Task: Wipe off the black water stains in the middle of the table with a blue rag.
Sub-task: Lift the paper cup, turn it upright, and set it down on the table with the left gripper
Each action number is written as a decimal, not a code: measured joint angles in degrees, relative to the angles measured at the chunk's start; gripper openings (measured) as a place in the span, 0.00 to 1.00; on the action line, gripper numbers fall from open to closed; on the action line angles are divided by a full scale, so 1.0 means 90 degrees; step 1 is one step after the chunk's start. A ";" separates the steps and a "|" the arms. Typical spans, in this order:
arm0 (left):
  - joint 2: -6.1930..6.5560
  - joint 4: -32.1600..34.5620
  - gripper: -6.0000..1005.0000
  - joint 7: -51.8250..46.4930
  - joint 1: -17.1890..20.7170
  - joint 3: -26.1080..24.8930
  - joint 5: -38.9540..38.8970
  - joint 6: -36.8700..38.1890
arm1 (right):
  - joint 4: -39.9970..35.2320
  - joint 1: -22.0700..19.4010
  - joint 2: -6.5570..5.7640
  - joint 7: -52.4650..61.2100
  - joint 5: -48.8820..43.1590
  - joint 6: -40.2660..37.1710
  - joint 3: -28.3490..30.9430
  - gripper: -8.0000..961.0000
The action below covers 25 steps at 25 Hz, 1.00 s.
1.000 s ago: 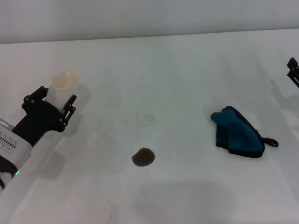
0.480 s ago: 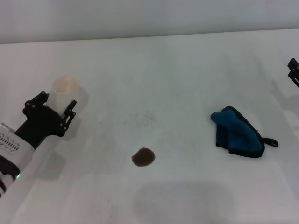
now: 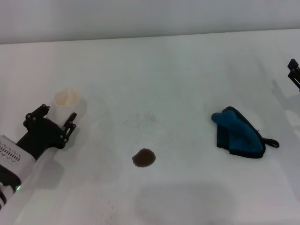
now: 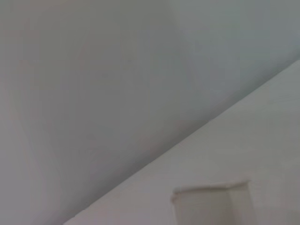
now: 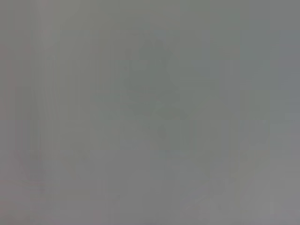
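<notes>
Left gripper: my fingers stand either side of the white paper cup, at its lower wall; they pinch it.
Cup: still being set down on the table by my left gripper, seemingly kept off to my left so it stays out of the wiping path.
Right gripper: only a dark tip shows at the far right edge, idle; its fingers' spread I cannot tell.
Black water stains: one small dark blot, well apart from both sets of fingers, roughly between them.
Blue rag: bundled flat, untouched, nearer my right fingers than my left.
Judgement: the rag still needs picking up, likely by my right gripper.
</notes>
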 joint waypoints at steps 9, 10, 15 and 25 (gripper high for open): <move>0.0002 0.0118 0.50 0.0383 0.0150 0.0011 0.0005 0.0037 | -0.0004 0.0009 0.0000 0.0000 0.0030 -0.0049 0.0030 0.86; 0.0001 0.0157 0.50 0.0533 0.0190 0.0011 0.0006 0.0036 | -0.0008 0.0009 0.0000 0.0000 0.0033 -0.0065 0.0032 0.86; 0.0001 0.0318 0.50 0.0998 0.0319 0.0014 0.0012 0.0030 | -0.0022 0.0009 0.0000 0.0000 0.0047 -0.0112 0.0040 0.86; 0.0000 0.0493 0.73 0.1430 0.0540 0.0004 0.0006 0.0082 | -0.0090 0.0009 0.0000 0.0000 0.0059 -0.0188 0.0052 0.86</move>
